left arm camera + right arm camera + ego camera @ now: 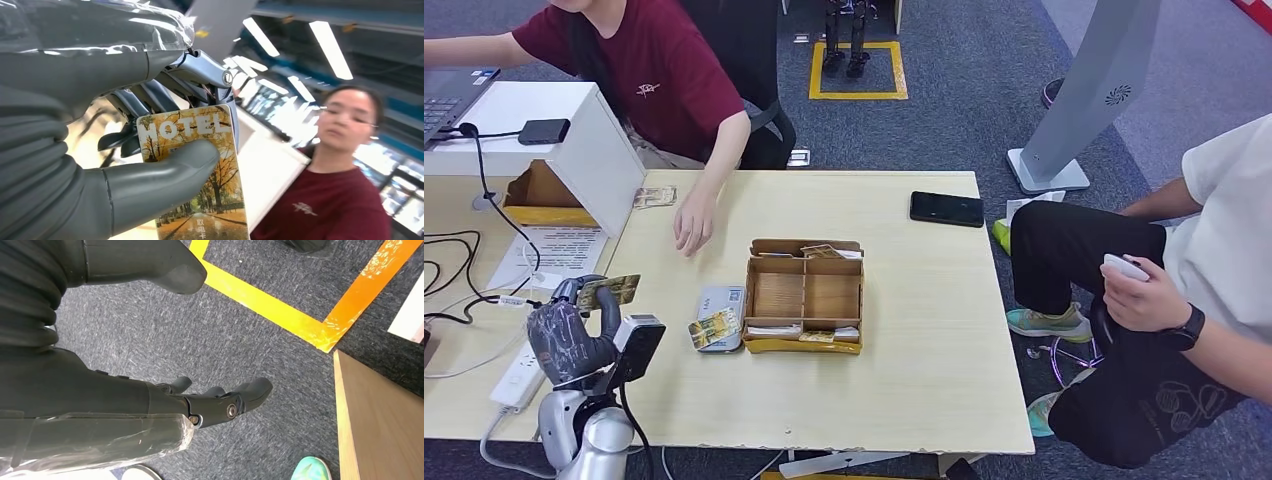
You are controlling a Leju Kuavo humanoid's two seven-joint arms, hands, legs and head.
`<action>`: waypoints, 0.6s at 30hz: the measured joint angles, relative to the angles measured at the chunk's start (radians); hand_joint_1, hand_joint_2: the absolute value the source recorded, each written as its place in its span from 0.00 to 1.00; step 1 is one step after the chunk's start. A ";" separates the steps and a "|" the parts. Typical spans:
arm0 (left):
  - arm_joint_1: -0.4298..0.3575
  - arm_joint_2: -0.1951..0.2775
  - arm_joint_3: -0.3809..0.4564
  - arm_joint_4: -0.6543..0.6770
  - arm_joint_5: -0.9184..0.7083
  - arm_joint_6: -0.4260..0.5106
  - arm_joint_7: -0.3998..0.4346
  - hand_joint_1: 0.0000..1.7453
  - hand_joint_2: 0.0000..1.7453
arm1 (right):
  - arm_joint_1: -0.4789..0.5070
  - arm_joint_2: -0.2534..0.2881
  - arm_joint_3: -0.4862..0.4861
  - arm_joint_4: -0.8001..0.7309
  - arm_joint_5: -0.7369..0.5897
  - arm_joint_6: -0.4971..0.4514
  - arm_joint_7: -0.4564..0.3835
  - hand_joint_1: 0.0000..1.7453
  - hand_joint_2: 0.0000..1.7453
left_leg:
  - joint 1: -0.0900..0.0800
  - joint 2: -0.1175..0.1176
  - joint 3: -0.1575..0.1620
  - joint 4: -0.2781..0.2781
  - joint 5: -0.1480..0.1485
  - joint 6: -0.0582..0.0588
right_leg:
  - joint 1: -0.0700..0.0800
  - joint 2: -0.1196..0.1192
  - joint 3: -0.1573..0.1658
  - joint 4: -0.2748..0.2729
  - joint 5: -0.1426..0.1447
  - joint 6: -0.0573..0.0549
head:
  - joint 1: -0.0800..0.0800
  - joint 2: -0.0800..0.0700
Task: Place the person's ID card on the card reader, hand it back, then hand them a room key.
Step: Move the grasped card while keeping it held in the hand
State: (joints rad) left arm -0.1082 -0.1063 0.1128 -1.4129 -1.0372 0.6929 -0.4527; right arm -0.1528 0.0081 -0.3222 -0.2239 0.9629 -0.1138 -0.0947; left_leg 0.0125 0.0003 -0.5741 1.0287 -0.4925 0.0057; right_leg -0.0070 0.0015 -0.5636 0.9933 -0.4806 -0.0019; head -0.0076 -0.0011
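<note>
Room key [195, 175] is the nearest thing to us: a thin card printed with "HOTEL" and autumn trees, pinched in our left robot hand [574, 335] between the thick thumb and the darker fingers [210, 75], raised above the near left corner of the table [924, 380]. We judge it light, stiff and smooth, so it may slip; the thumb presses its upper part and the free lower end is where the person could take it. Our right robot hand [220, 400] hangs over the carpet, fingers loosely curled and apart, holding nothing. A little farther, a grey card reader [721, 305] lies flat with another yellow card [714, 328] on it. Just beside it stands a cardboard organizer [804, 296] with several compartments; cards lie in its near and far slots, while the middle compartments look bare. Beyond, a person's hand [694, 228] rests on the table, and a black phone [946, 208] lies far right.
</note>
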 joint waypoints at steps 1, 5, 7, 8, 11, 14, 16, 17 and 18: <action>-0.001 -0.001 -0.005 0.004 0.040 -0.002 0.021 1.00 1.00 | 0.001 0.001 0.000 0.000 -0.001 -0.003 0.000 0.00 1.00 | 0.000 0.000 0.000 0.000 0.000 0.000 | 0.000 0.000 0.000 0.000 0.000 0.000 | 0.000 0.000; -0.002 0.007 -0.043 0.011 0.235 -0.049 0.085 1.00 1.00 | 0.005 0.002 -0.003 0.000 -0.005 -0.015 -0.003 0.00 1.00 | 0.000 0.000 0.000 0.000 0.000 0.000 | 0.000 0.000 0.000 0.000 0.000 0.000 | 0.000 0.000; -0.002 0.009 -0.053 0.011 0.278 -0.063 0.092 1.00 1.00 | 0.006 0.002 -0.004 0.000 -0.006 -0.016 -0.004 0.00 1.00 | 0.000 0.000 0.000 0.000 0.000 0.000 | 0.000 0.000 0.000 0.000 0.000 0.000 | 0.000 0.000; -0.002 0.009 -0.053 0.011 0.278 -0.063 0.092 1.00 1.00 | 0.007 0.002 -0.004 0.000 -0.006 -0.016 -0.004 0.00 1.00 | 0.000 0.000 0.000 0.000 0.000 0.000 | 0.000 0.000 0.000 0.000 0.000 0.000 | 0.000 0.000; -0.002 0.009 -0.055 0.011 0.281 -0.064 0.093 1.00 1.00 | 0.007 0.002 -0.004 0.000 -0.006 -0.016 -0.004 0.00 1.00 | 0.000 0.000 0.000 0.000 0.000 0.000 | 0.000 0.000 0.000 0.000 0.000 0.000 | 0.000 0.000; -0.002 0.013 -0.073 0.011 0.301 -0.073 0.096 1.00 1.00 | 0.010 0.002 -0.007 0.000 -0.007 -0.020 -0.005 0.00 1.00 | 0.000 0.000 0.000 0.000 0.000 0.000 | 0.000 0.000 0.000 0.000 0.000 0.000 | 0.000 0.000; -0.003 0.016 -0.091 0.011 0.397 -0.123 0.098 1.00 1.00 | 0.015 0.003 -0.015 0.000 -0.008 -0.026 -0.008 0.00 1.00 | 0.000 0.000 0.000 0.000 0.000 0.000 | 0.000 0.000 0.000 0.000 0.000 0.000 | 0.000 0.000; -0.003 0.017 -0.098 0.011 0.461 -0.158 0.100 1.00 1.00 | 0.017 0.003 -0.019 0.000 -0.009 -0.030 -0.010 0.00 1.00 | 0.000 0.000 0.000 0.000 0.000 0.000 | 0.000 0.000 0.000 0.000 0.000 0.000 | 0.000 0.000; -0.003 0.018 -0.102 0.011 0.526 -0.197 0.104 1.00 1.00 | 0.020 0.003 -0.023 0.000 -0.010 -0.034 -0.012 0.00 1.00 | 0.000 0.000 0.000 0.000 0.000 0.000 | 0.000 0.000 0.000 0.000 0.000 0.000 | 0.000 0.000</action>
State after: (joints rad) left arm -0.1108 -0.0886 0.0110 -1.4019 -0.5112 0.4955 -0.3491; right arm -0.1333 0.0110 -0.3449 -0.2239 0.9528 -0.1474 -0.1071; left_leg 0.0124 0.0003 -0.5742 1.0287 -0.4929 0.0056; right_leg -0.0070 0.0015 -0.5636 0.9932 -0.4807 -0.0019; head -0.0076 -0.0011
